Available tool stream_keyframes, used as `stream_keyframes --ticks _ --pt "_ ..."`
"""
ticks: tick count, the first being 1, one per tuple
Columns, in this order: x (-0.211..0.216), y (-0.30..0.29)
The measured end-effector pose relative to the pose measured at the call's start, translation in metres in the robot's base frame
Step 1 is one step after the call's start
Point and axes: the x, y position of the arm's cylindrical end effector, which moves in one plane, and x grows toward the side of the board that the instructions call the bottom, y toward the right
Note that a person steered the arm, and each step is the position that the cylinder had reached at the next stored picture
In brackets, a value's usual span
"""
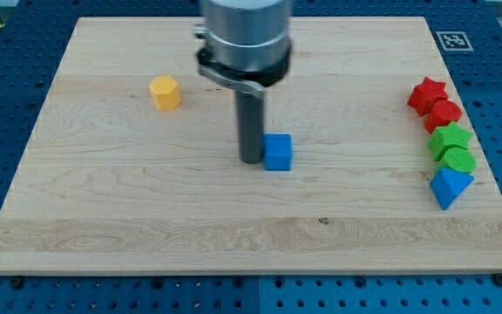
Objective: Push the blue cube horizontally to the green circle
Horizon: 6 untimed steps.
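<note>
The blue cube [278, 152] sits near the middle of the wooden board. My tip [250, 160] stands right against the cube's left side. The green circle [459, 160] lies at the view's right edge of the board, in a column of blocks, far to the right of the cube and roughly level with it.
At the view's right, from top to bottom: a red star [427, 92], a red block [444, 113], a green star [449, 138], the green circle, and a blue triangular block [450, 187]. A yellow hexagonal block [165, 92] sits upper left. The board [146, 218] lies on a blue pegboard.
</note>
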Motion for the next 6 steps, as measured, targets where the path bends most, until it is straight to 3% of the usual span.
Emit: stream_keyframes --ticks 5,6 --pt "0.037 0.005" --pt "0.017 -0.021"
